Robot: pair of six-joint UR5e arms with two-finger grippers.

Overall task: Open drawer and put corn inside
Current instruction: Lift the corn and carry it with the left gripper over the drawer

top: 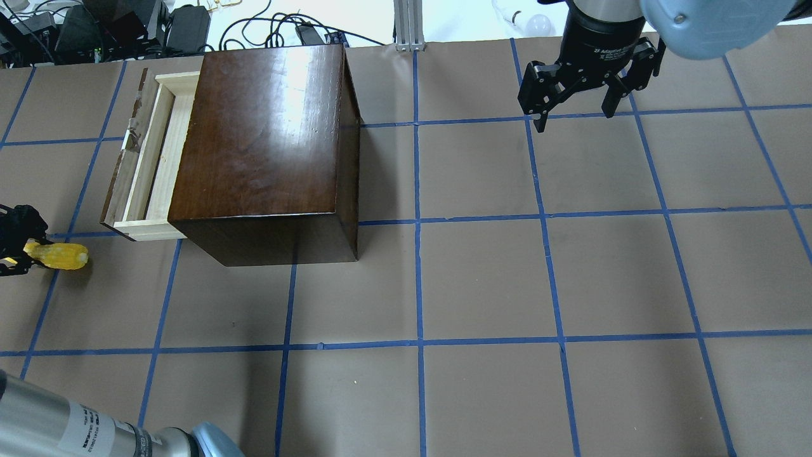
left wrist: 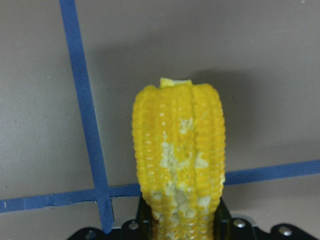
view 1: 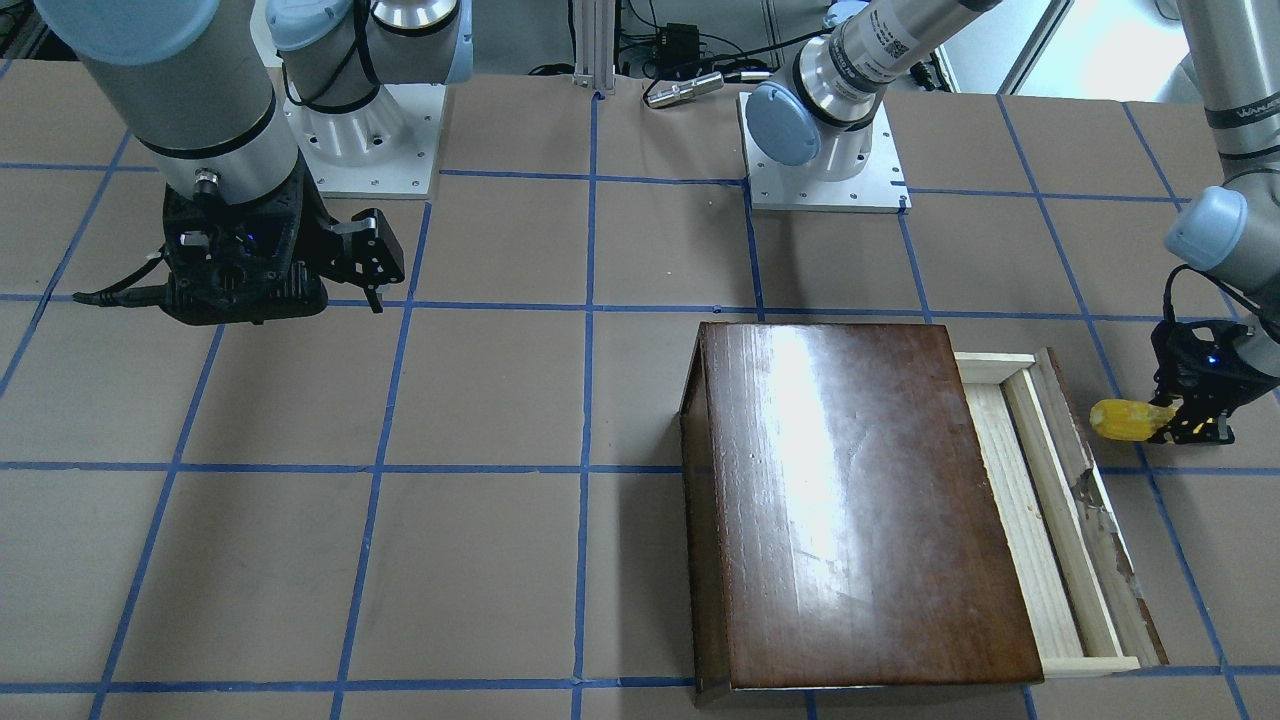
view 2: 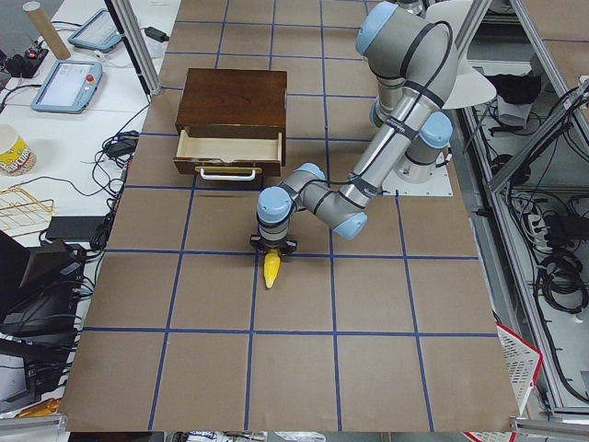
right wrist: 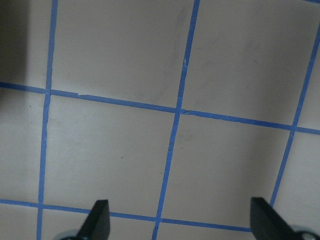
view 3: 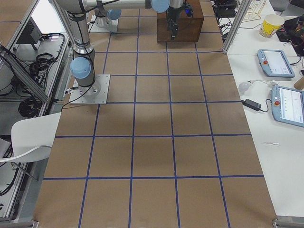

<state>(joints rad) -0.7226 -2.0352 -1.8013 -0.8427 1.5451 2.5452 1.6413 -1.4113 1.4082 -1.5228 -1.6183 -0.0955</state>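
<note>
The dark-brown box (top: 260,139) stands at the table's left, and its pale wooden drawer (top: 149,158) is pulled out to the left and empty. It also shows in the front view (view 1: 1040,500) and the left side view (view 2: 228,147). My left gripper (top: 28,249) is shut on one end of the yellow corn (top: 62,255), which is held a little above the paper near the drawer's front corner. The corn fills the left wrist view (left wrist: 177,160) and shows in the front view (view 1: 1122,420). My right gripper (top: 574,111) hangs open and empty over the far right of the table.
Brown paper with a blue tape grid (top: 419,219) covers the table. The two arm bases (view 1: 825,150) stand on white plates at the robot's edge. Tablets and a cup (view 2: 11,152) lie on a side table beyond the box.
</note>
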